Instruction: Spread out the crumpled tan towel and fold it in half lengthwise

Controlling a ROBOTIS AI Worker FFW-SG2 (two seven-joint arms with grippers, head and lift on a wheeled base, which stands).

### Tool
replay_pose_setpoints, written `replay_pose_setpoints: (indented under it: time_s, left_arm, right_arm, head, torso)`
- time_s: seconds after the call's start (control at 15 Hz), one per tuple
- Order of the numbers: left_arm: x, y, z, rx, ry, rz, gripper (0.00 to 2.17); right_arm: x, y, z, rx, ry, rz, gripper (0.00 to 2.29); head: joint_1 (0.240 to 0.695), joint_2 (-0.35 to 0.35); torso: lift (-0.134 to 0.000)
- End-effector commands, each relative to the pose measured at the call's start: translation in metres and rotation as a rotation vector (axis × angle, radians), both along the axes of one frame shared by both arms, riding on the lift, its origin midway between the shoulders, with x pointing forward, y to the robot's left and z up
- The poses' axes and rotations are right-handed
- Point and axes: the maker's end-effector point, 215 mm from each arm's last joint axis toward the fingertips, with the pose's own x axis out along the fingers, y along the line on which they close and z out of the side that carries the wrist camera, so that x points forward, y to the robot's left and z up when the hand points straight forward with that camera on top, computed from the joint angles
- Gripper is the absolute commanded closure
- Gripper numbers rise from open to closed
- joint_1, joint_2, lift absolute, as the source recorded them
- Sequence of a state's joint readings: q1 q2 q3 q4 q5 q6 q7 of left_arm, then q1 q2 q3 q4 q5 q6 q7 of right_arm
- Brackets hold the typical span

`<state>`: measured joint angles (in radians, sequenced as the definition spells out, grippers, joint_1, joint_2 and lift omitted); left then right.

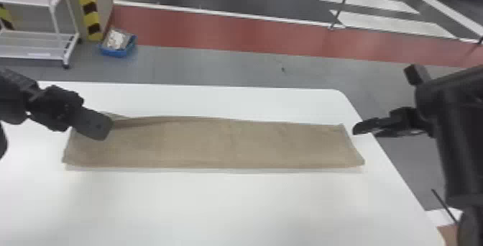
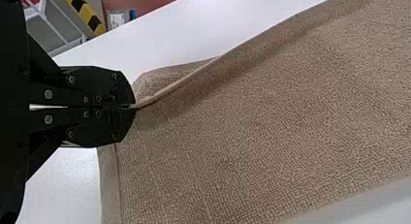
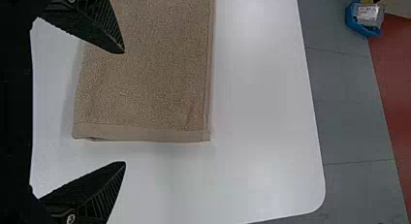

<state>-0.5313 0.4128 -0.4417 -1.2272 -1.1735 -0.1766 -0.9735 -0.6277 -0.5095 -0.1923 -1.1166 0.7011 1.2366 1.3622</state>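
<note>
The tan towel (image 1: 222, 142) lies as a long flat strip across the white table, its far edge slightly raised at the left end. Over that left end is my left gripper (image 1: 104, 128). In the left wrist view, my left gripper (image 2: 133, 107) is shut on the edge of the towel (image 2: 271, 122), which rises in a ridge from the fingertips. Beyond the towel's right end, above the table's edge, is my right gripper (image 1: 355, 128). In the right wrist view, my right gripper (image 3: 124, 107) stands open, holding nothing, with the towel's hemmed end (image 3: 145, 133) lying below.
The white table (image 1: 215, 205) has a rounded far right corner. On the floor behind stand a blue bin (image 1: 118, 50) and a white wheeled rack (image 1: 39, 51) beside a striped yellow and black post.
</note>
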Motion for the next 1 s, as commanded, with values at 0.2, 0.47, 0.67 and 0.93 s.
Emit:
replay_pose_setpoints:
  time_s: [0.2,0.47,0.67,0.93]
  left_arm:
    - [0.003,-0.005,0.008,-0.044,-0.078,-0.014,0.83]
    - [0.002,0.0,0.027,-0.092,-0.142,-0.011,0.34]
    - [0.0,0.013,0.026,-0.11,-0.13,0.031,0.31]
    - [0.007,0.006,0.034,-0.211,-0.107,0.063,0.32]
  right_arm:
    - [-0.006,-0.004,-0.002,0.015,-0.008,-0.011,0.07]
    - [-0.009,-0.005,-0.004,0.037,-0.015,-0.021,0.08]
    - [-0.012,-0.005,-0.009,0.041,-0.011,-0.019,0.08]
    - [-0.016,-0.007,-0.014,0.045,-0.009,-0.025,0.08]
  head:
    - [0.695,-0.267]
    - [0.695,-0.273]
    - [0.695,-0.267]
    - [0.695,-0.26]
  torso:
    - [-0.124]
    - [-0.124]
    - [-0.124]
    - [-0.124]
